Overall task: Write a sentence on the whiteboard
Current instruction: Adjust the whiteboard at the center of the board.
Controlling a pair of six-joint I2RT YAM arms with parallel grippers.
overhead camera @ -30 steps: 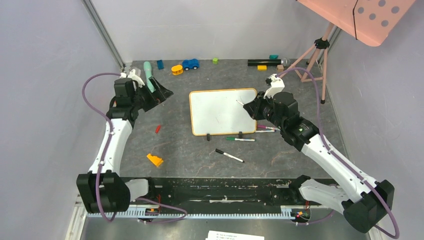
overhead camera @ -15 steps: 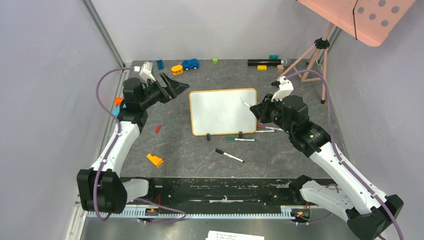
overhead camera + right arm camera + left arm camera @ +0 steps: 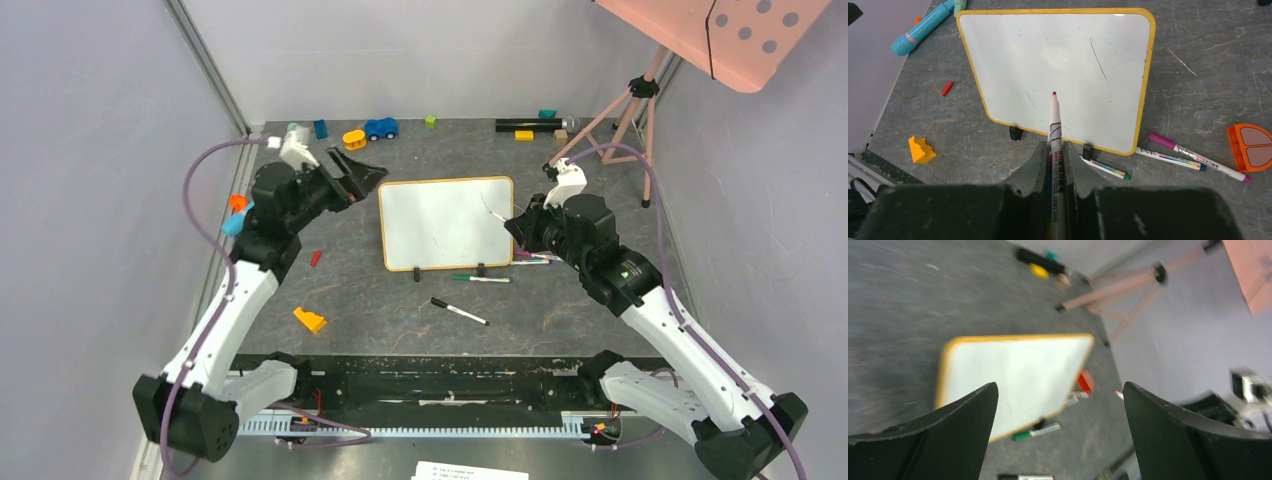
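Whiteboard [image 3: 445,222] lies flat on the dark table [image 3: 380,310], roughly midway between the two arms, with its two black feet toward the arm bases. That placement lets either arm reach it. Its surface carries only a few faint stray strokes and no red words, so I judge the writing not yet begun.

The right gripper [image 3: 1055,159] pinches a red-tipped marker [image 3: 1054,125] between its fingers. The barrel runs straight out along the gripper's axis, which puts the tip in the wrist camera's sight and lets the arm steer it like a pen. The tip sits over the board's surface, inside the frame; whether it touches I cannot tell.

The left gripper [image 3: 357,172] moves high above the board's far-left corner, jaws spread wide with nothing between them — too high to steady the frame while the other arm writes.
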